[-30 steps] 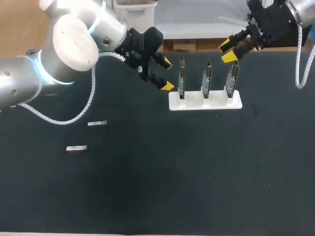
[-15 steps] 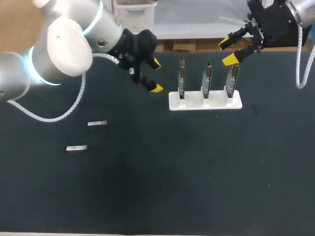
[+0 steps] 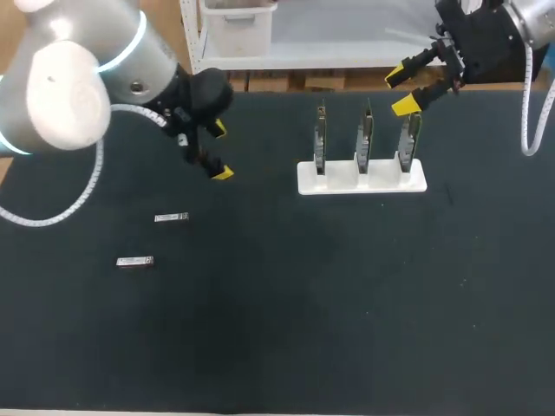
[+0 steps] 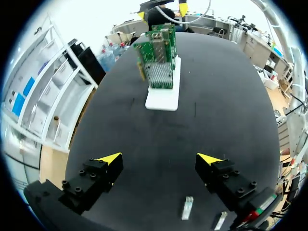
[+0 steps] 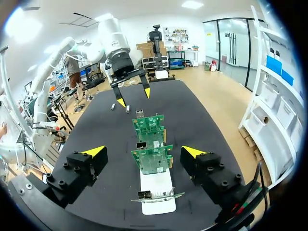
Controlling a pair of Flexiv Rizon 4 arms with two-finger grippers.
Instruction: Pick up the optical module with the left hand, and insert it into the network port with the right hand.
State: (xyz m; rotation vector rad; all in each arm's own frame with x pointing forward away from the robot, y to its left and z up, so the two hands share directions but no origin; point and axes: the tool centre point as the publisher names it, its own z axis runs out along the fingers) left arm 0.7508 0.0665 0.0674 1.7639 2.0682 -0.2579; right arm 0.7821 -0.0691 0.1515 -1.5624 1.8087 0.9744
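Note:
Two small silver optical modules lie flat on the black table at the left, one point(image 3: 171, 217) farther back than the other point(image 3: 135, 261). My left gripper point(image 3: 220, 152) hangs open and empty above the table, right of and behind them; in the left wrist view both modules point(image 4: 187, 208) point(image 4: 220, 220) lie under its open fingers point(image 4: 160, 159). A white stand point(image 3: 362, 176) holds three upright green network cards point(image 3: 367, 132). My right gripper point(image 3: 401, 90) is open and empty, behind the stand's right end; in the right wrist view the cards point(image 5: 151, 144) stand in a row ahead of its fingers point(image 5: 144, 151).
The stand point(image 4: 163, 96) is to the right of the left gripper, across bare black tabletop. In the right wrist view my left gripper point(image 5: 131, 94) shows beyond the cards, with the two modules point(image 5: 113, 106) just beneath it.
My left arm has swung left, away from the stand and toward the modules. The right gripper's fingers have spread wider while it stayed in place.

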